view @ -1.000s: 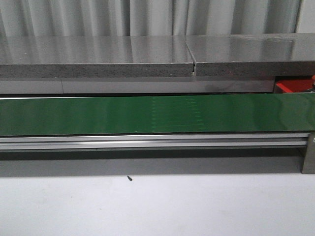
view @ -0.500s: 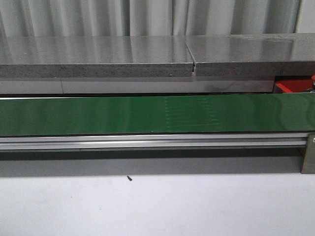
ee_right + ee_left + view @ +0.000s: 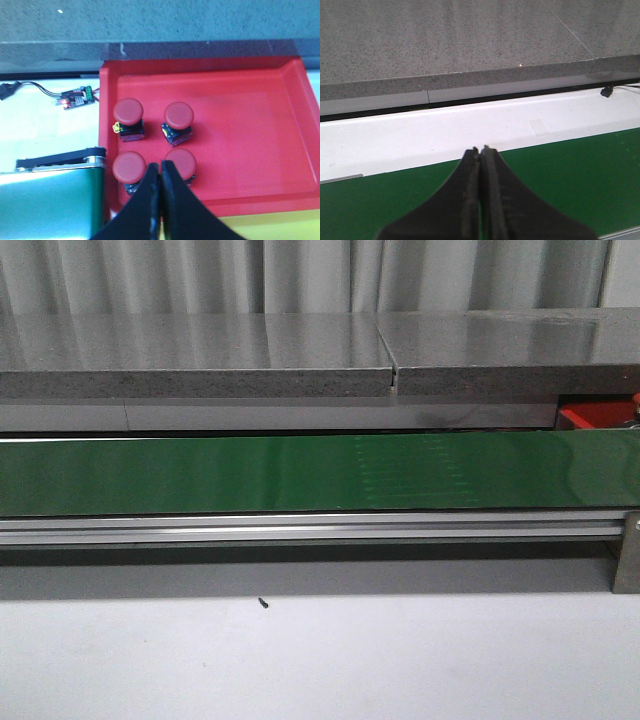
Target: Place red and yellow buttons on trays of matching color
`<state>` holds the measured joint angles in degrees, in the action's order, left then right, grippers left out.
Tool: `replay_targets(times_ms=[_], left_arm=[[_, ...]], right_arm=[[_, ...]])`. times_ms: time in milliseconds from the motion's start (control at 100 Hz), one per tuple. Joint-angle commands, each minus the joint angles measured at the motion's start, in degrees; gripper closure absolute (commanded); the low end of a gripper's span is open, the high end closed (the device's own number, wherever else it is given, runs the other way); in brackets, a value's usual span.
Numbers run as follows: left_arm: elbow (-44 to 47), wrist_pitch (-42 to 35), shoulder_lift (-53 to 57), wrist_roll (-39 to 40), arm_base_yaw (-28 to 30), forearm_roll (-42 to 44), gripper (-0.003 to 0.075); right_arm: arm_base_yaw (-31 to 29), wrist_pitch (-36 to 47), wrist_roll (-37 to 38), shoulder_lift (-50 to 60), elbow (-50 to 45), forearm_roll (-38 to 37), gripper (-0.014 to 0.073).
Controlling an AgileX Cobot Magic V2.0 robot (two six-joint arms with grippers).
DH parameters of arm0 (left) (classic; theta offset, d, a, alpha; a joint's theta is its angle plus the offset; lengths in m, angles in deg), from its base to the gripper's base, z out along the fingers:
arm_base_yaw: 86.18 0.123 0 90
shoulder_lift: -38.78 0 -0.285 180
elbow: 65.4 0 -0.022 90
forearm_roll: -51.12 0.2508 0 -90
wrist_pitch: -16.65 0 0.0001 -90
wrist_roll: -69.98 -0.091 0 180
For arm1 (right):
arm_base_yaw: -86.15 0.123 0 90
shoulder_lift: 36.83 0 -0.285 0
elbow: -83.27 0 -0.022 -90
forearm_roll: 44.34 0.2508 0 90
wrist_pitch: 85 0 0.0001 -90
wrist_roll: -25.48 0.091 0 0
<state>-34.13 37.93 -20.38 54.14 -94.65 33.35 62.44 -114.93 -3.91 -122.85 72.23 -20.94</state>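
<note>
- Presently, the red tray (image 3: 240, 130) is seen almost whole in the right wrist view; in the front view only a corner of it (image 3: 592, 416) shows at the far right, behind the green belt (image 3: 300, 473) and under the grey stone ledge (image 3: 200, 355).
- Four red buttons are held in the tray, all upright on dark bases, grouped in two rows of two in one half of it: one (image 3: 128, 112) and its neighbour (image 3: 178, 115) in the farther row, one (image 3: 129, 167) and another (image 3: 181, 162) in the nearer row. The other half of the tray is bare.
- A yellow strip (image 3: 280, 225) is noted along the tray's near rim; what it belongs to cannot be told.
- The right gripper (image 3: 160, 172) is seen pressed closed, fingers touching, nothing between them, over the tray's near edge between the two nearer buttons.
- The left gripper (image 3: 480, 155) is likewise closed tight and holds nothing, over the green belt (image 3: 560, 185) near a white ledge (image 3: 445, 130).
- A small circuit board with wires (image 3: 75, 97) lies beside the tray, outside it.
- A small dark speck (image 3: 262, 603) lies on the white table (image 3: 320, 660).
</note>
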Motion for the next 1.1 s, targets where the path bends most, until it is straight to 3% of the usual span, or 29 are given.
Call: replay_targets(times_ms=[0, 430, 580, 1090], left_arm=[[-1.67, -4.18, 0.79, 0.03, -0.37, -1.01, 0.0739], [-1.67, -4.18, 0.79, 0.03, -0.37, -1.01, 0.0739], [-1.67, -4.18, 0.79, 0.03, -0.37, -1.01, 0.0739], [-0.92, -2.52, 5.4, 0.03, -0.37, -1.01, 0.0739]], right_arm=[[1.11, 5.05, -0.82, 5.47, -0.7, 0.59, 0.0708], [14.66, 20.94, -0.93, 24.27, -19.64, 0.64, 0.0708], [18.86, 22.74, -0.93, 31.31, -25.92, 0.64, 0.0708], [19.95, 20.68, -0.93, 55.05, -39.9, 1.7, 0.0708]])
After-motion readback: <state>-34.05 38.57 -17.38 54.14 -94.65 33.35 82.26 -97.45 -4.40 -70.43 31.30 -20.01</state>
